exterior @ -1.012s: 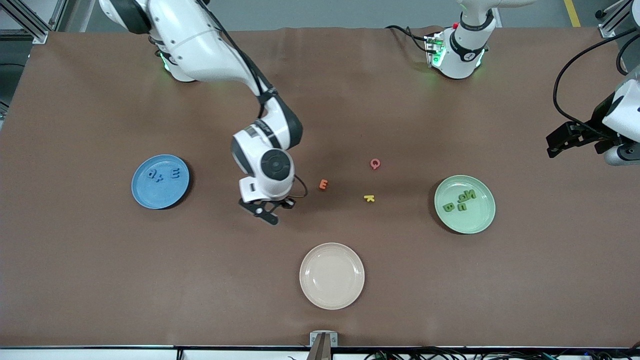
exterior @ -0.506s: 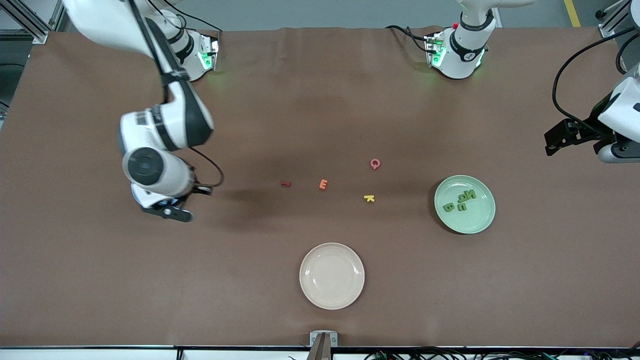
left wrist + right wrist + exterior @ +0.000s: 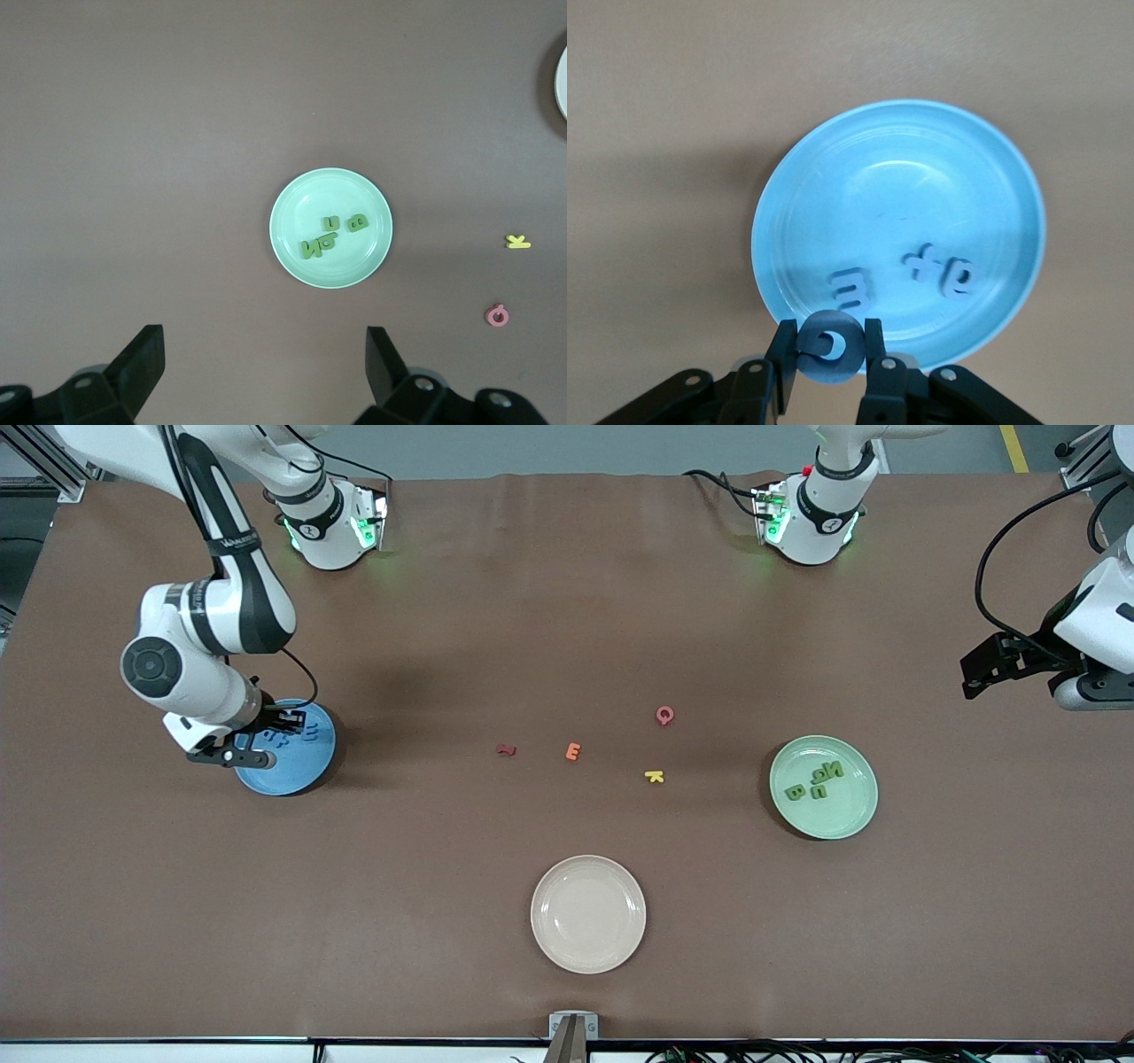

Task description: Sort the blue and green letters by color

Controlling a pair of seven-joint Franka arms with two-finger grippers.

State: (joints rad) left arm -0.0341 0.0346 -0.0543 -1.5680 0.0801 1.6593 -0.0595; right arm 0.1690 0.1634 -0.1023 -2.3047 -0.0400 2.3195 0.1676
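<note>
A small flat round blue letter (image 3: 830, 347) is clamped between the right gripper's (image 3: 830, 354) black fingers over a glossy light-blue round plate (image 3: 992, 159). Three flat blue letters (image 3: 908, 276) are seen lying in it.

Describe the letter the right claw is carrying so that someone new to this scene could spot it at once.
Find the blue plate toward the right arm's end of the table. The right claw hangs over its rim, shut on a round blue letter. Three other blue letters lie flat in the plate; this is the only one held up between the claw's fingers.
</note>
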